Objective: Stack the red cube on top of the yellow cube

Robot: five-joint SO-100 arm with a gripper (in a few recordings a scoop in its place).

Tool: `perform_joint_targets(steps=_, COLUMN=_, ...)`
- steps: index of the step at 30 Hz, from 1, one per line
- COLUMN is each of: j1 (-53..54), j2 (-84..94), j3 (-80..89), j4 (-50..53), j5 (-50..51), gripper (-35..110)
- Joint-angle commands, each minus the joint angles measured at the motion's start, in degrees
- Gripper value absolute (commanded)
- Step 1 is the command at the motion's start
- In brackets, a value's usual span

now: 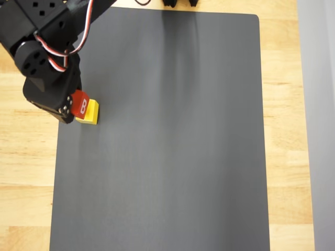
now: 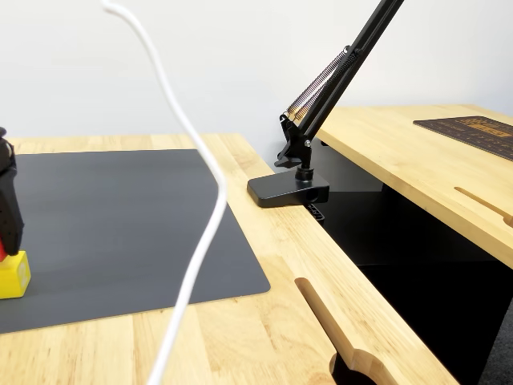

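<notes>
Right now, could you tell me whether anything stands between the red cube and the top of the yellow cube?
Nothing visible does. The red cube sits at the gripper, only partly over the yellow cube on the grey mat; whether they touch is unclear.

- Bench [image 2: 264,249]: pale wood, smooth grain.
- Mat [image 1: 172,136]: dark grey, matt.
- Yellow cube [image 1: 91,112]: matt.
- Red cube [image 1: 80,103]: matt.
- Lamp spring [image 2: 321,80]: metal.
</notes>
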Motion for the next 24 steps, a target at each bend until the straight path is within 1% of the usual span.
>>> perform_joint_targets(steps=1, j1=-0.3, j2=0.7, j3=-0.9, j4=0.6, j5=-0.5, gripper=0)
perform_joint_targets(steps=24, j1=-0.8, j2=-1.8, j3=-0.7, j4=-1.1, j5=-0.8, gripper=2)
